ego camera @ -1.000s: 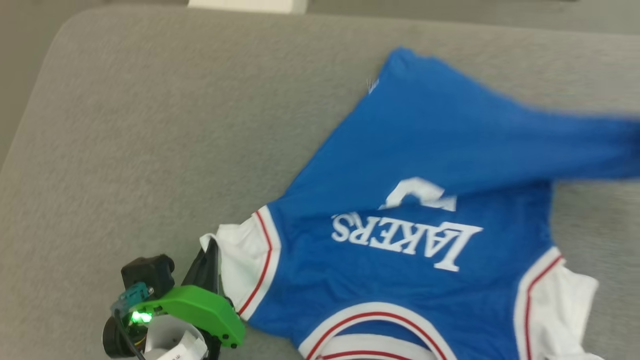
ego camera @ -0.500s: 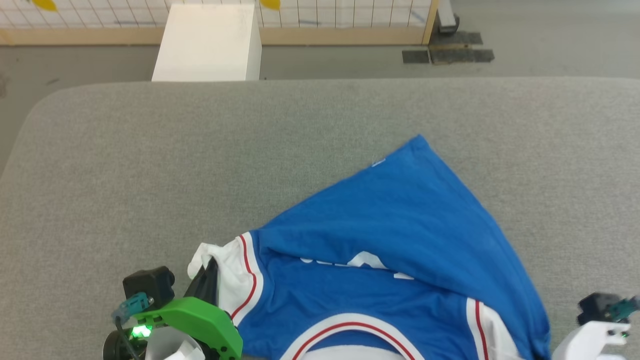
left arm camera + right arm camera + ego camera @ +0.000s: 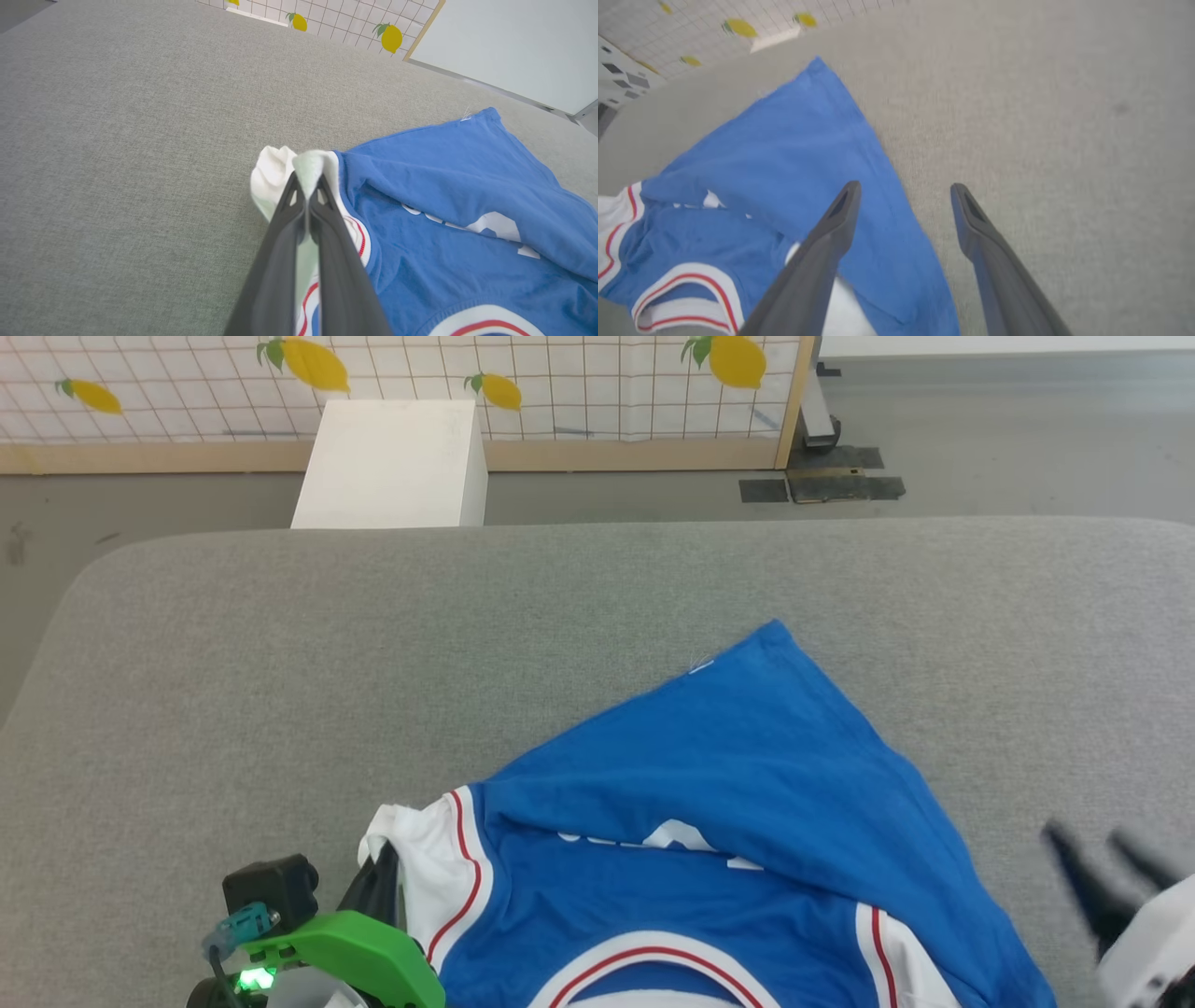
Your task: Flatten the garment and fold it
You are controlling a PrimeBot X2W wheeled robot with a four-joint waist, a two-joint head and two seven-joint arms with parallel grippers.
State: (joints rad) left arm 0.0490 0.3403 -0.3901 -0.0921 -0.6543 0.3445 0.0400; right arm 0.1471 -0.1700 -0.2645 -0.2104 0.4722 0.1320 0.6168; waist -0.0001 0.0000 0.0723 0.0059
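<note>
Head view, left gripper: still pinching the white sleeve of the garment.
Head view, right gripper: fingers spread and blurred, just right of the blue hem.
Head view, garment: the flap stretched rightward a second ago now lies across the print on the grey padded surface.
Left wrist view: jaws pressed together on sleeve cloth.
Right wrist view: jaws wide apart and empty, with the blue edge beneath one finger.

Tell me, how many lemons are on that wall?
4: one lemon far left, one above the white box, one right of it, one by the wooden post. Others may be hidden.
</note>
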